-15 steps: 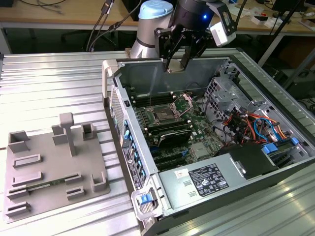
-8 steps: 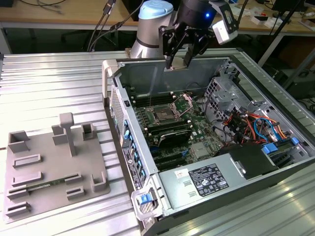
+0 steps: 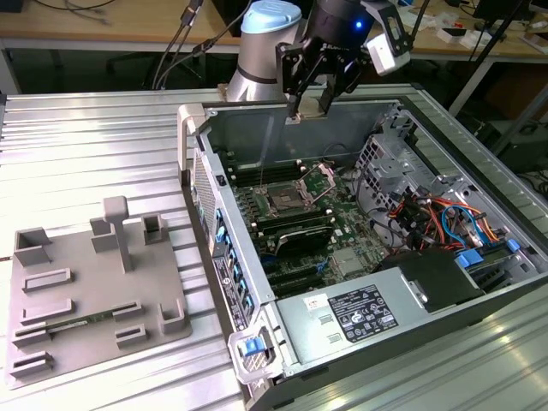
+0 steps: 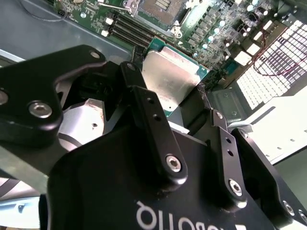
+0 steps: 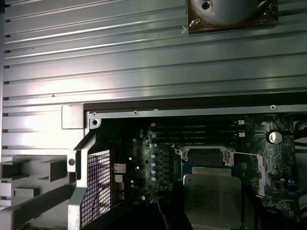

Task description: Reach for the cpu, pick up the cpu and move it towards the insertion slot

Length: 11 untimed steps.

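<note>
Gripping the cpu (image 4: 173,79) by its edges in the claw (image 4: 178,103), hanging above the open computer case (image 3: 479,184), just short of the insertion slot (image 5: 205,156) on the motherboard (image 3: 342,224) below.

Arm raised, gripper (image 3: 306,110) pointing down, fingers (image 4: 148,115) clamped.

In the second wrist view the lower edge of the cpu (image 4: 173,79) is hidden behind the black fingers (image 4: 152,125) of the hand (image 4: 180,103), and the insertion slot (image 4: 158,5) is cut off by the picture's edge. In the first wrist view the chip's lower edge is cut off as well. In the exterior view the chip is largely masked by the hand.
</note>
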{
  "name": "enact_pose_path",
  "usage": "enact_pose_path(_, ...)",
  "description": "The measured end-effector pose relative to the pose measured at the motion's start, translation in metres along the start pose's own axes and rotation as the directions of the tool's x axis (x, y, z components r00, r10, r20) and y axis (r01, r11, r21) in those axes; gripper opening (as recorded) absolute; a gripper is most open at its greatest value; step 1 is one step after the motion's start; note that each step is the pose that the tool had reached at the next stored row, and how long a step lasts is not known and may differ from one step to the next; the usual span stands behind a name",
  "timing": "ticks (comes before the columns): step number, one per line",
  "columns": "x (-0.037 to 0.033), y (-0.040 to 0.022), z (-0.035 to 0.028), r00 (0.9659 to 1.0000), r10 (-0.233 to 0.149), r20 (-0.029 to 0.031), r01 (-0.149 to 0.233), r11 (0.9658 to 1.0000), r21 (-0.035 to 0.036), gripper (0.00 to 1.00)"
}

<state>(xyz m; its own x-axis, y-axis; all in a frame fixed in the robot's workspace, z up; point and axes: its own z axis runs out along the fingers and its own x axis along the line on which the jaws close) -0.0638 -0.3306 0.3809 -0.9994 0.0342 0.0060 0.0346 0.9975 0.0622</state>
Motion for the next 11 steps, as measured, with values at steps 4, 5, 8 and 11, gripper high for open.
enact_pose_path(4,0.0000,0.0000,0.0000,1.0000,0.000,0.0000,0.000,1.0000,-0.0004,0.55)
enact_pose_path(5,0.0000,0.0000,0.0000,1.0000,0.000,-0.0001,0.000,1.0000,-0.0006,0.55)
enact_pose_path(8,0.0000,0.0000,0.0000,1.0000,0.000,-0.0001,0.000,1.0000,-0.0032,0.55)
enact_pose_path(11,0.0000,0.0000,0.0000,1.0000,0.000,-0.0002,0.000,1.0000,-0.0051,0.55)
